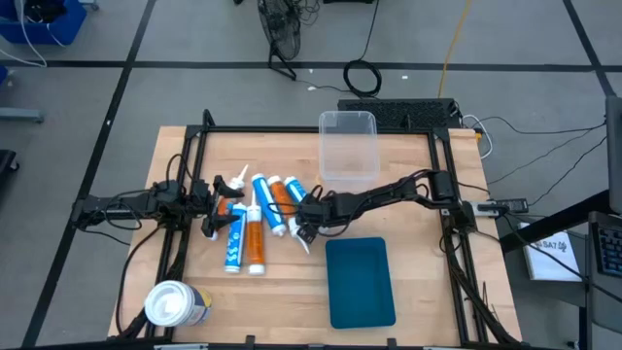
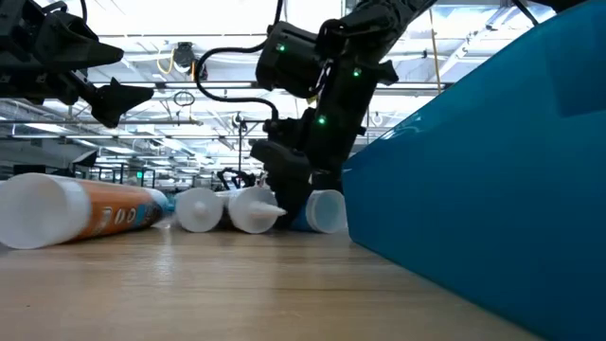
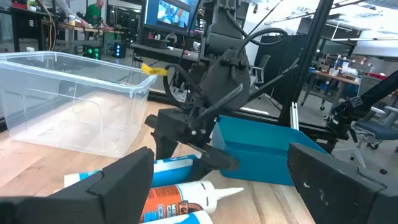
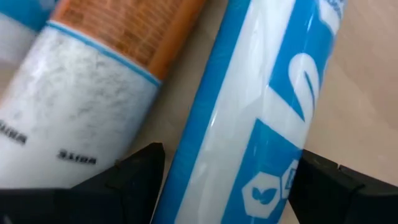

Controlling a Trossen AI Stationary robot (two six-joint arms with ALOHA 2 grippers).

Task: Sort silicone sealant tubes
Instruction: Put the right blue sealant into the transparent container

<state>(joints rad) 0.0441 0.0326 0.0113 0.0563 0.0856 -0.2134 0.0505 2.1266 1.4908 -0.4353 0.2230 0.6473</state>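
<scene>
Several sealant tubes lie on their sides in a loose cluster on the wooden table (image 1: 418, 253): blue-and-white ones (image 1: 234, 241) (image 1: 263, 197) and orange ones (image 1: 256, 243) (image 1: 281, 197). My right gripper (image 1: 304, 210) is low over the rightmost blue-and-white tube (image 4: 249, 124), open, with a finger on either side of its body; the tube lies on the table (image 2: 324, 210). My left gripper (image 1: 218, 197) is open and empty, raised above the cluster's left end, over another orange tube (image 1: 226, 207). My right gripper comes from above with its fingers (image 4: 134, 180) lying across the blue-and-white tube's body (image 4: 205, 168), one on each long side. The fingers stand close against it, but I cannot tell whether they touch it. The tube rests on the table.
A clear plastic bin (image 1: 347, 146) stands at the far middle. A teal tray (image 1: 361, 282) lies at the near right, just beside my right gripper. A fat white-topped canister (image 1: 175, 304) stands at the near left corner. Black frame rails (image 1: 442, 194) border the table.
</scene>
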